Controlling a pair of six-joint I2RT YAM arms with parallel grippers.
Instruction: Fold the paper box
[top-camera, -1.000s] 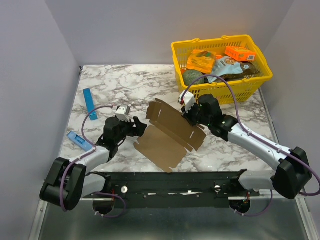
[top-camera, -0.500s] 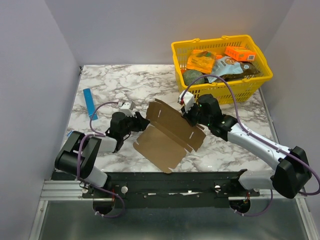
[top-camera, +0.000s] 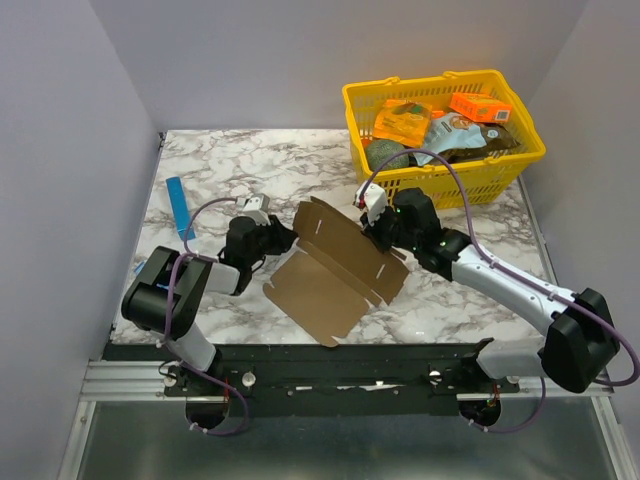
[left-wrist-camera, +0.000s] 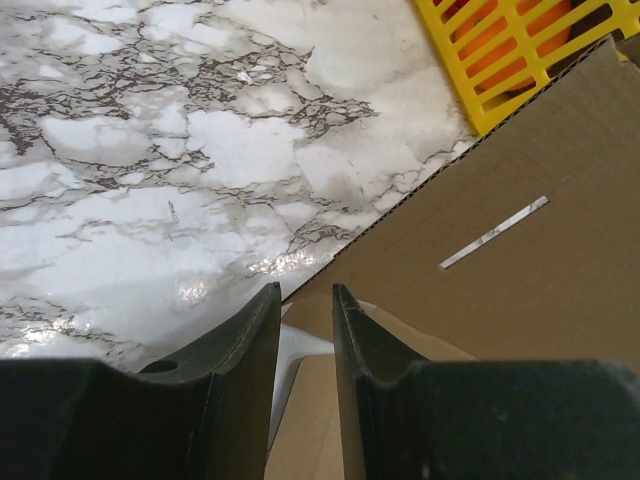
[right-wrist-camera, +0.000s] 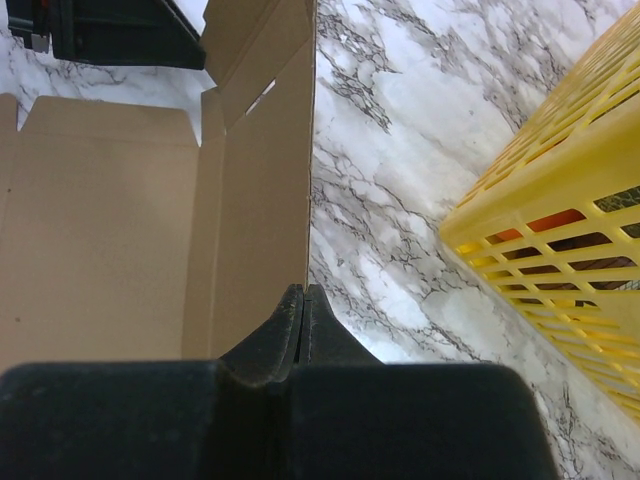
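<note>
**Cardboard pinched at one edge, straddled at the other**

Near the middle of the marble table (top-camera: 250, 170): the paper box (top-camera: 335, 275), still an unfolded brown sheet, bent along a long crease, with slots and tabs at the edges.

At its 2 o'clock edge, the right gripper (top-camera: 372, 238), pressed tight together on the rim of the cardboard (right-wrist-camera: 110, 230); from the wrist, only a thin seam at the tips (right-wrist-camera: 303, 300).

At its 10 o'clock corner, the left gripper (top-camera: 278, 240), tips (left-wrist-camera: 300, 305) a narrow slot apart, with the cardboard's edge (left-wrist-camera: 520, 250) running into that slot. Impossible to tell whether touching the sheet.

At the table's 1 o'clock, just beyond the right gripper, a yellow basket (top-camera: 445, 185) of packets. At 10 o'clock, well apart from the sheet, a thin blue strip (top-camera: 180, 207).
</note>
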